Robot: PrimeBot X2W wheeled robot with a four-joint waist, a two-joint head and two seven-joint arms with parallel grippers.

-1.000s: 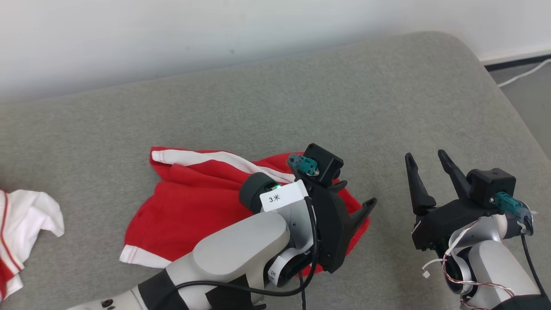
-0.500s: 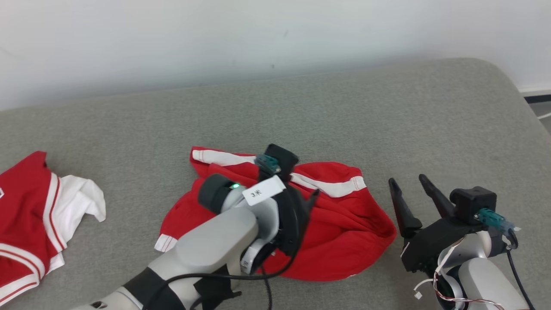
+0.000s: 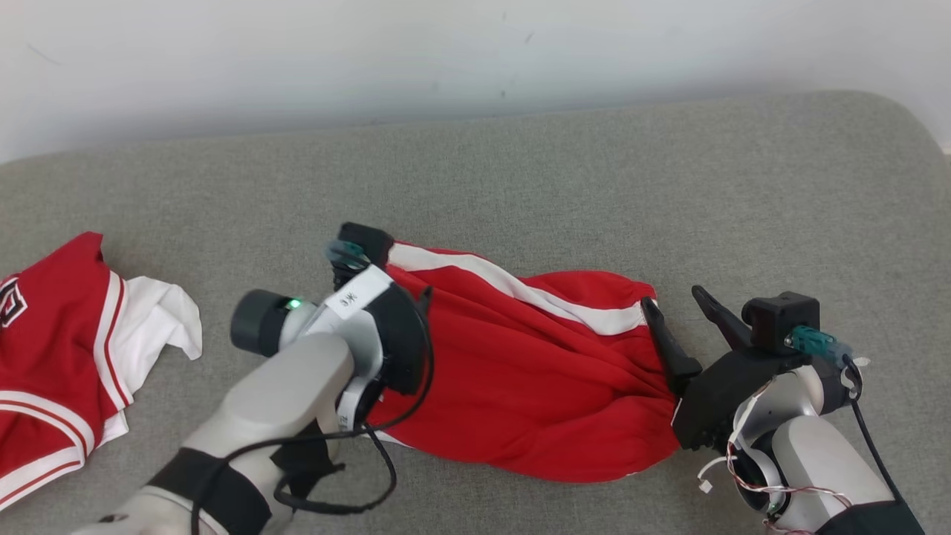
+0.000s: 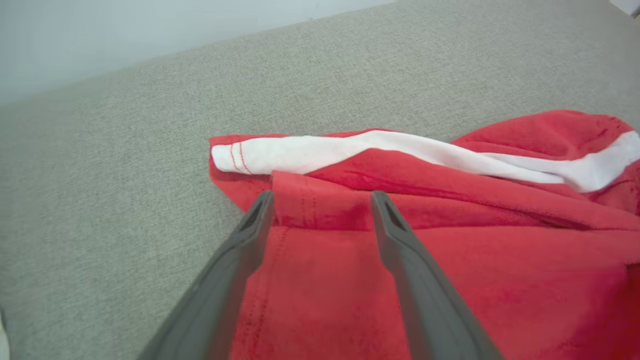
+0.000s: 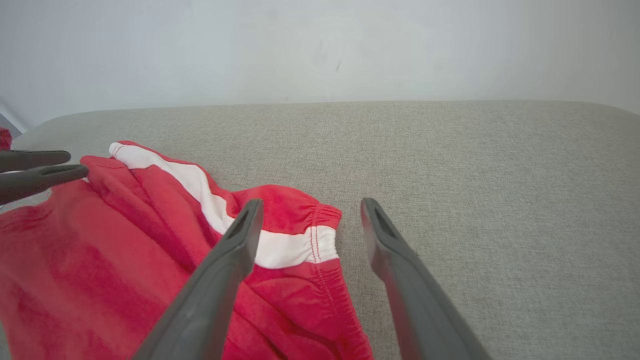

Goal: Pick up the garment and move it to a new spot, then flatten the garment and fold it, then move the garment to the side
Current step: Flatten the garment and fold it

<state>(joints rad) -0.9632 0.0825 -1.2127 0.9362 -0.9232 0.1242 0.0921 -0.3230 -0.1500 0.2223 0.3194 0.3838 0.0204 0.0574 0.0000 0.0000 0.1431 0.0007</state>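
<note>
On grey cushion (image 3: 594, 186), garment (image 3: 520, 379) lying left-right, waistband (image 5: 327, 220) rightward, left tool (image 4: 321, 199), right tool (image 5: 308, 206) both agape.

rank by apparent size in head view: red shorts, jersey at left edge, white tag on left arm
1. red shorts
2. jersey (cut off by the frame edge, so unsure)
3. white tag

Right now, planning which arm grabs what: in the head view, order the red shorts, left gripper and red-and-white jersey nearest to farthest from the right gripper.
1. red shorts, directly beside the right gripper, on its left.
2. left gripper, over the shorts' left end.
3. red-and-white jersey, at the view's far left edge.
</note>
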